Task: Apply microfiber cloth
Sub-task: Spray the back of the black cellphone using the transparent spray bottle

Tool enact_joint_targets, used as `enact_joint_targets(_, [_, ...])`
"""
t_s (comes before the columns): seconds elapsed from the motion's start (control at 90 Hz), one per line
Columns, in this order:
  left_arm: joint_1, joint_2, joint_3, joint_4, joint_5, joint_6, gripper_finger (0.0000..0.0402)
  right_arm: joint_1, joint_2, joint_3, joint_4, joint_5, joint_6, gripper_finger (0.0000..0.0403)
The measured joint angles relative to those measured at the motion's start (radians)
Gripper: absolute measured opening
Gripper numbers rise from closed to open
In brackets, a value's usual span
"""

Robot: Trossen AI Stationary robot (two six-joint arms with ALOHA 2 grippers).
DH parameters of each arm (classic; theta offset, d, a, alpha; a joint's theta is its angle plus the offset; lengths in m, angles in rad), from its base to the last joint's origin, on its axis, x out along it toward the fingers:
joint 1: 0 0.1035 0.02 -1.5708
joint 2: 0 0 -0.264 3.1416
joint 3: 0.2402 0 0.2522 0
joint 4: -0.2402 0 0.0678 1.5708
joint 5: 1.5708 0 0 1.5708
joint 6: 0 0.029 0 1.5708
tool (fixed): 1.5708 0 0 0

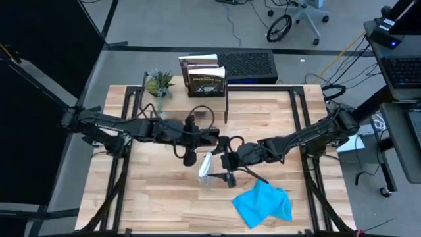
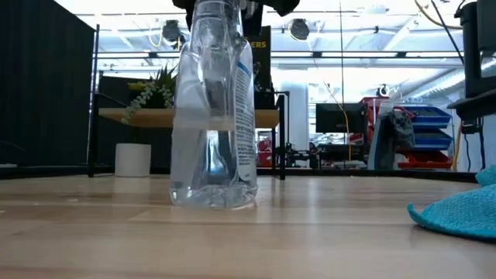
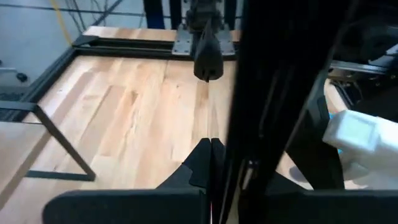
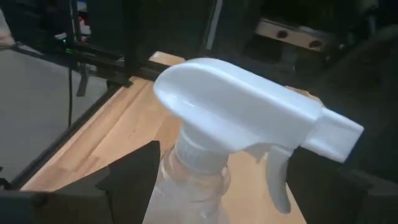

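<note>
The turquoise microfiber cloth [image 1: 263, 204] [image 2: 465, 211] lies crumpled on the table near its front right, and no gripper touches it. A clear spray bottle [image 1: 207, 168] [image 2: 213, 116] with a white head [image 4: 249, 106] stands upright on its base at mid-table. My right gripper [image 1: 222, 163] [image 4: 224, 180] is open, with one finger on either side of the bottle's neck. My left gripper [image 1: 212, 137] [image 3: 211, 152] hovers just beyond the bottle, shut on nothing. My left gripper holds nothing between its two fingers, coming level from the table's left. My right gripper flanks the bottle's neck [image 4: 193, 180]; whether it touches the neck I cannot tell.
A book box [image 1: 204, 76], a small potted plant [image 1: 159, 82] and a black metal stand [image 1: 214, 108] stand at the far edge. Black frame rails [image 1: 122, 164] run along both sides of the table. Bare wood lies at the near left.
</note>
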Motion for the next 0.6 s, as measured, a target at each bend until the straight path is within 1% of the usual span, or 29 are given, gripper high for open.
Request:
enact_joint_targets(0.111, [0.0,0.007,0.0,-0.001,0.001,-0.001,0.0006,-0.001,0.0,0.0,-0.014,0.013,0.0,0.0309])
enact_joint_targets(0.322, [0.001,0.005,-0.001,-0.044,-0.005,-0.01,0.0006,-0.001,-0.034,0.0,-0.102,0.164,0.003,0.0309])
enact_joint_targets(0.6, [-0.001,-0.006,-0.001,-0.146,-0.057,-0.036,0.0006,-0.001,-0.119,0.001,-0.282,0.174,0.124,0.0309])
